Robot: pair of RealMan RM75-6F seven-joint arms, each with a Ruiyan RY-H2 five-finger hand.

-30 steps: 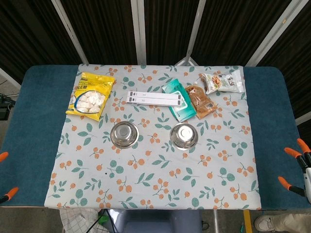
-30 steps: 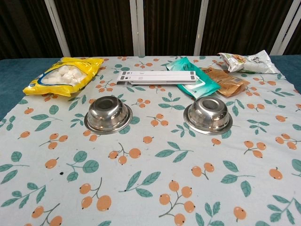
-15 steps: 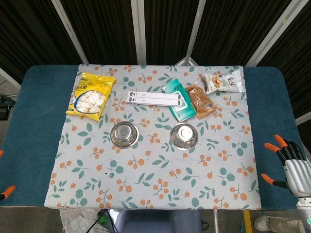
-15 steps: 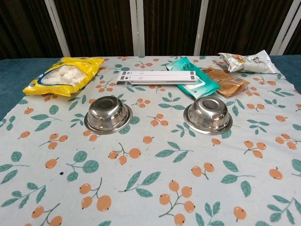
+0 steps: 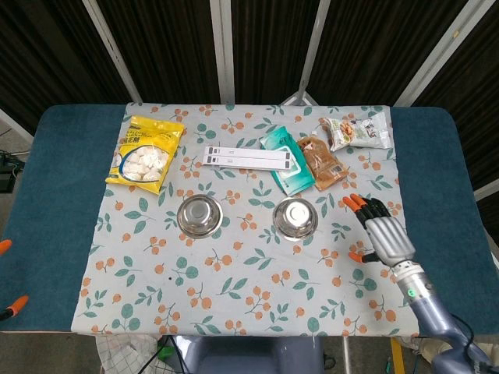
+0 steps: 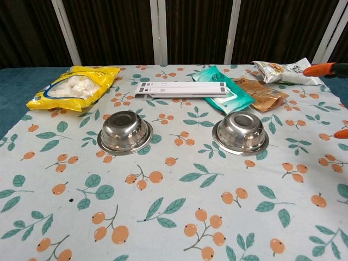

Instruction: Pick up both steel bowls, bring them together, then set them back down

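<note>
Two steel bowls stand upside down and apart on the floral cloth: the left bowl [image 5: 199, 215] [image 6: 125, 132] and the right bowl [image 5: 295, 218] [image 6: 240, 132]. My right hand [image 5: 382, 234] hovers over the cloth just right of the right bowl, apart from it, its orange-tipped fingers spread and holding nothing. In the chest view only its fingertips [image 6: 319, 69] show at the right edge. Of my left hand only orange fingertips [image 5: 9, 306] show at the far left edge, spread apart and far from the left bowl.
Behind the bowls lie a yellow snack bag [image 5: 146, 152], a white strip [image 5: 247, 157], a teal pouch [image 5: 287, 160], a brown pouch [image 5: 321, 161] and a white snack bag [image 5: 357, 131]. The floral cloth [image 5: 234, 288] covers a blue table [image 5: 47, 195].
My right hand has come in from the table's right edge over the cloth, up beside the right bowl. The left fingertips have barely shifted. Both bowls stay put.
</note>
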